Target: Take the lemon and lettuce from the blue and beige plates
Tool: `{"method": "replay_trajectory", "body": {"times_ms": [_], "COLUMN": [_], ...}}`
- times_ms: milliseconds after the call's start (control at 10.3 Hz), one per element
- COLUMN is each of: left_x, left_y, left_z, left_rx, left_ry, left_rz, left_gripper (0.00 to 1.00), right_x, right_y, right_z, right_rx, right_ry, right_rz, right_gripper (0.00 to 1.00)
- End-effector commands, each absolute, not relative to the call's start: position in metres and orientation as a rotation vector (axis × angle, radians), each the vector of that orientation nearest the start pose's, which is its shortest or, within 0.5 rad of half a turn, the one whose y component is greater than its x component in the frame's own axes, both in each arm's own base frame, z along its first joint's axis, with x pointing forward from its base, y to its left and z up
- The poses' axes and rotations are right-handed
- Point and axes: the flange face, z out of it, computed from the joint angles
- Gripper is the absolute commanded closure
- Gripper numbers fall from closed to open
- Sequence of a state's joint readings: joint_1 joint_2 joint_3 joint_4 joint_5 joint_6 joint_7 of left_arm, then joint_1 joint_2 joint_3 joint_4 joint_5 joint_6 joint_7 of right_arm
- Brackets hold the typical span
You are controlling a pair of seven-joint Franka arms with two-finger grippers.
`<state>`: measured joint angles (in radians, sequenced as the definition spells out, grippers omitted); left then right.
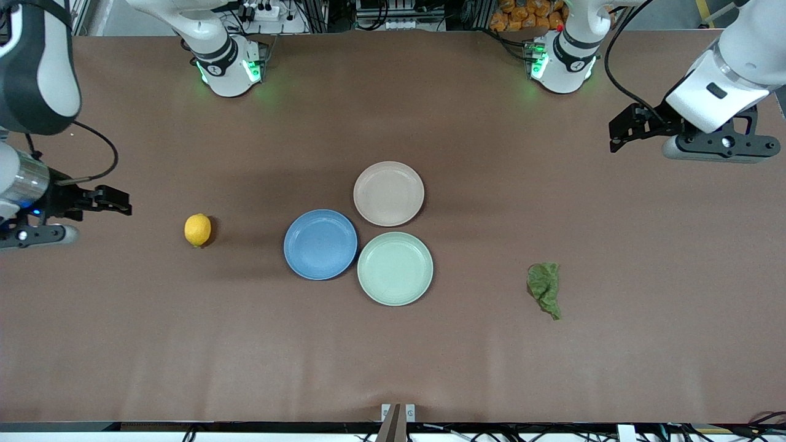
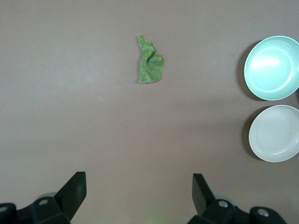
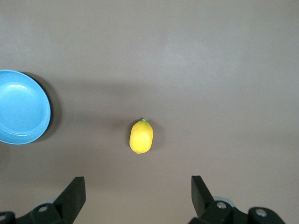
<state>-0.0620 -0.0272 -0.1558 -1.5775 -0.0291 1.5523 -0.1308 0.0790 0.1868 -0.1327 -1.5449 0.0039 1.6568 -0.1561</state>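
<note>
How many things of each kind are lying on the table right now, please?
Plates: 3 (blue, beige, mint-green), all empty
Lemon: 1, on the table toward the right arm's end
Lettuce: 1, on the table toward the left arm's end
Total: 5

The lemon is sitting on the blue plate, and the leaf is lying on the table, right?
Not quite. The lemon is on the bare table, beside the blue plate, toward the right arm's end. The front view shows it, and the right wrist view too. The leaf does lie on the table.
</note>
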Motion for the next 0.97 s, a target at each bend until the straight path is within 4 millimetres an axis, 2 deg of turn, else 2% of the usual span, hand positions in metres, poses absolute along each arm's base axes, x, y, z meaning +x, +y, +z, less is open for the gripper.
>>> {"method": "replay_trajectory", "body": {"times_ms": [0,292,487,584,877], "left_x": [0.532,0.532,0.532,0.533,0.534], "left_y": [-0.120,-0.117,-0.115,-0.113,-0.108], "left_z": [0.646,0.648,0.650,0.659,0.665], "left_rx": [-3.182,-3.176,-3.176,-3.179,-3.181], "left_ry": [0.172,0.150,0.142,0.138,0.124], "left_rz": [0.009,-0.002,-0.012,-0.044,-0.068], "left_gripper": [0.00,0.00,0.00,0.00,0.00], "right_x": [0.603,0.582,0.564,0.562,0.560], "right_y": [-0.032,-0.034,-0.036,-0.034,-0.036], "right_z": [0.580,0.623,0.645,0.650,0.661], "right_rx": [-3.154,-3.155,-3.150,-3.145,-3.136], "right_ry": [-0.128,-0.115,-0.042,-0.039,-0.035], "right_rz": [0.068,0.013,-0.007,-0.027,-0.090], "right_gripper": [0.00,0.00,0.00,0.00,0.00]}}
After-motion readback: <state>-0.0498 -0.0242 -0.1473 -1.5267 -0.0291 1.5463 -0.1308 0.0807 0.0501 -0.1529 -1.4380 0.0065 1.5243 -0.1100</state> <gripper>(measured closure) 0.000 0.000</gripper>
